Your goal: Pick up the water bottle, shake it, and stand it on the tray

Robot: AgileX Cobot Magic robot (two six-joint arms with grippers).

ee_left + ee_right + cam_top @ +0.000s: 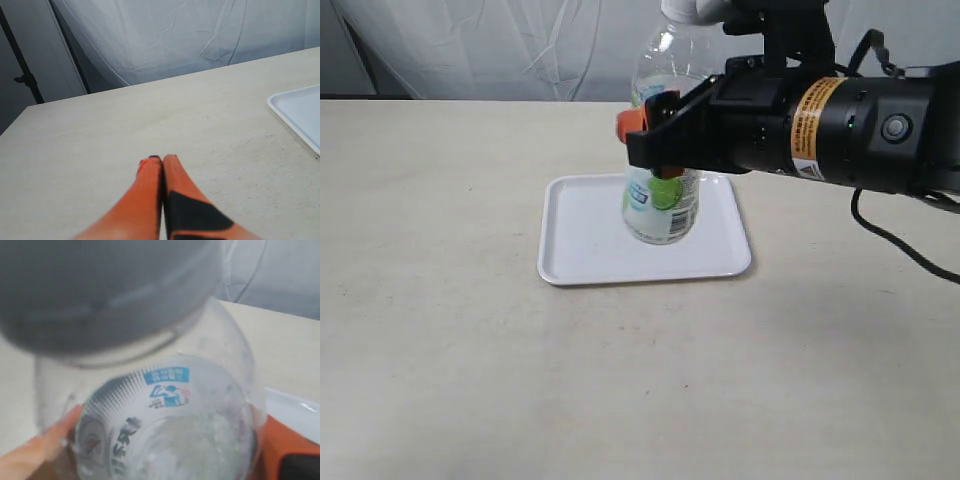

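right hand point(655, 145) was clamped on the water bottle point(660, 205), orange fingers point(632, 122) on either side of the body at roughly mid-height. the right arm point(860, 125) came in from 3 o'clock in the exterior view, black housing with a yellow sticker point(813, 127), and a black cable point(900, 240) hung below it toward 4 o'clock.

bottle was upright, white cap point(695, 8) at 12 o'clock and partly cut off by the frame edge. the green-and-white label with its blue patch showed below the hand. the base was over the tray point(590, 250), near the tray's middle and a bit toward its 3 o'clock side. base hung clear above the tray floor, not touching it.

right wrist view looked down the bottle point(165, 405) from the cap end: blurred cap point(100, 285) close to the lens, label seen through the clear wall, orange fingers point(45, 445) pressed on both sides, a strip of tray rim point(295, 410) behind.

left hand point(157, 160) was closed on nothing, both orange fingers point(145, 195) pressed together, high over the bare worktop point(100, 130). one corner of the tray point(300, 110) showed in that view, well apart from the fingertips. it wasn't visible in the exterior view.

tray sat at the centre of the beige worktop point(470, 350), with a white cloth backdrop point(470, 50) at 12 o'clock.
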